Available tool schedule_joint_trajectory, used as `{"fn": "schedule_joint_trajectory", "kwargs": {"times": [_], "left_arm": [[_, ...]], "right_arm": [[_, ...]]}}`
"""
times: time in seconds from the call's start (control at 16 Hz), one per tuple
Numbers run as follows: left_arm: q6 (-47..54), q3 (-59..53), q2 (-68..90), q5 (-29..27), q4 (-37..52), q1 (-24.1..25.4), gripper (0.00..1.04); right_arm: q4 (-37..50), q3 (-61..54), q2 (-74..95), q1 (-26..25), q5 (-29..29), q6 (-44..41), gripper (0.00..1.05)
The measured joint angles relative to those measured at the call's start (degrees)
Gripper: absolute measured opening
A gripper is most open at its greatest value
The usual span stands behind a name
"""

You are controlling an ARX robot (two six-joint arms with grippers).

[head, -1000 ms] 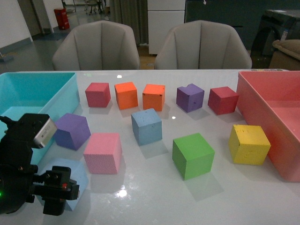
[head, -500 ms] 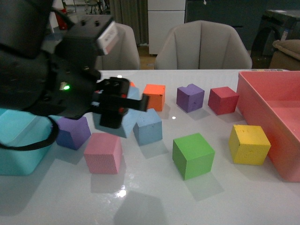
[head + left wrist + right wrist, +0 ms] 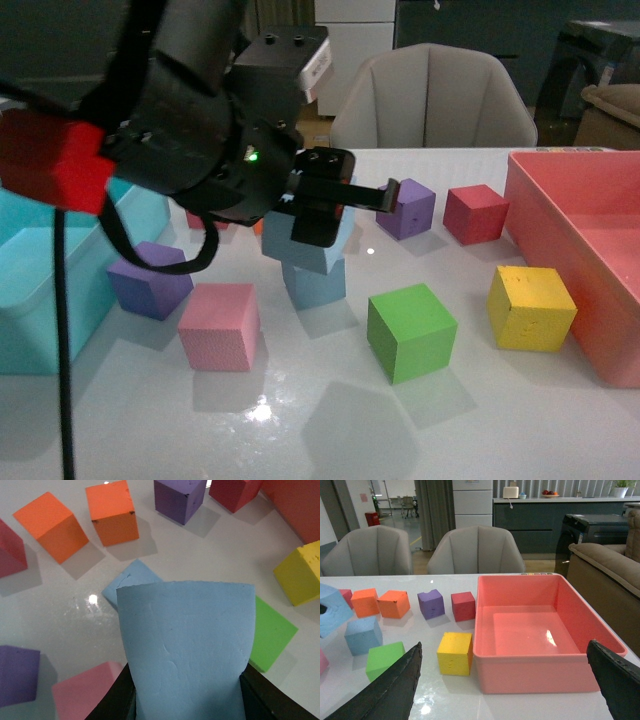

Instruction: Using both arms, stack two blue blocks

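Observation:
My left gripper [image 3: 318, 212] is shut on a blue block [image 3: 292, 250] and holds it, slightly tilted, above and nearer than the second blue block [image 3: 318, 286] at the table's middle. I cannot tell whether the two touch. In the left wrist view the held block [image 3: 185, 645] fills the space between the black fingers [image 3: 112, 705]. A corner of the second block [image 3: 131, 582] shows beyond it. My right gripper [image 3: 505, 650] is open and empty, off to the right, facing the table. It sees the held block [image 3: 330, 607] and the second block [image 3: 364, 635]. It is not in the front view.
A turquoise bin [image 3: 30, 290] stands at the left and a pink bin [image 3: 580, 230] at the right. Around the blue blocks lie a pink cube [image 3: 218, 325], a green cube [image 3: 410, 330], a yellow cube [image 3: 530, 305], purple cubes [image 3: 150, 280] [image 3: 405, 208], red cubes [image 3: 475, 213] and orange cubes [image 3: 112, 512].
My left arm has lifted the blue block from the table's near left and carried it right and farther away, towards the second blue block.

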Motion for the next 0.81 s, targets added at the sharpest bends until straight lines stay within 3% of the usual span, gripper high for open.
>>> {"fn": "schedule_joint_trajectory", "kwargs": {"times": [0.19,0.38,0.81], "left_arm": [[-0.6,5.0,4.2,-0.9,-1.6,-0.7,0.4],[-2.5,18.9,17.0,-3.5,-6.9,-0.6,0.4],[-5.5,23.8,21.4,-3.0,-8.7,2.1,0.39]], "right_arm": [[0.0,0.0,0.0,0.0,0.0,0.0,0.98],[0.0,0.0,0.0,0.0,0.0,0.0,0.98],[0.0,0.0,0.0,0.0,0.0,0.0,0.98]]}}
